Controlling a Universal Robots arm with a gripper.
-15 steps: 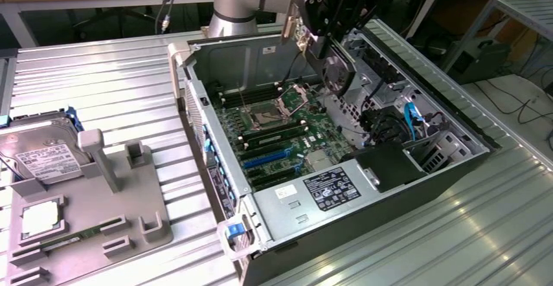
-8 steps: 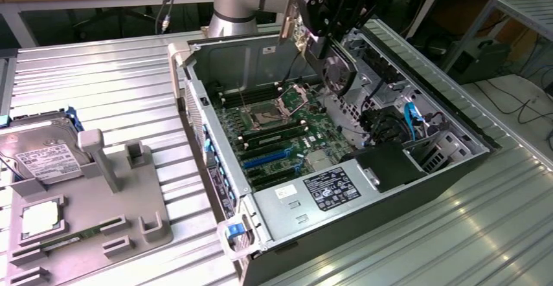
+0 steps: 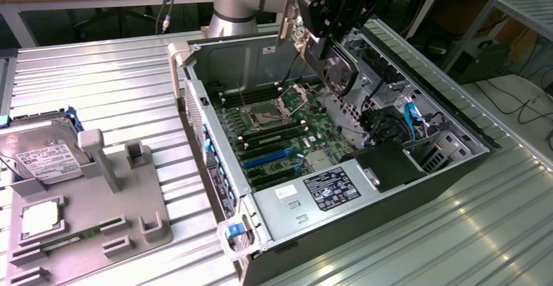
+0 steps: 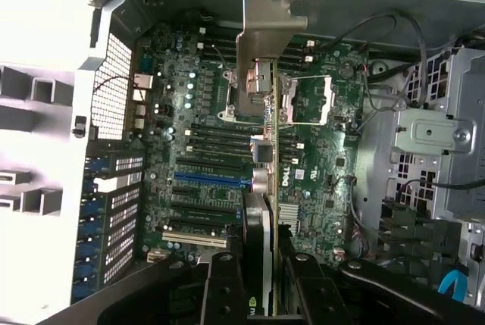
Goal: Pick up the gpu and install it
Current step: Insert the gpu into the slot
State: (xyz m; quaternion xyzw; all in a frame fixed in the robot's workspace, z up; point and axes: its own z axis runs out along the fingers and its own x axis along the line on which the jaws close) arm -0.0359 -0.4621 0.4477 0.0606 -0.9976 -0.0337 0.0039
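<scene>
Hovering over the open case (image 3: 250, 56), downward-pointing gripper (image 4: 261, 268) pinching the gpu (image 4: 261, 105) edge-on (silver bracket at 1 end).

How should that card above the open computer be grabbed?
Take the gpu by its top edge, from above, pinching its two flat faces, as the hand does now. The card hangs on edge, leaving its bottom edge and bracket free.

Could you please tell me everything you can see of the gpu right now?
The gpu is a flat green card with a black round fan on one face and a silver metal bracket at one end. The gripper clamps it on edge by both faces, bracket end beside the wrist. It hangs above the motherboard of the open computer case, apparently touching only the gripper.
</scene>
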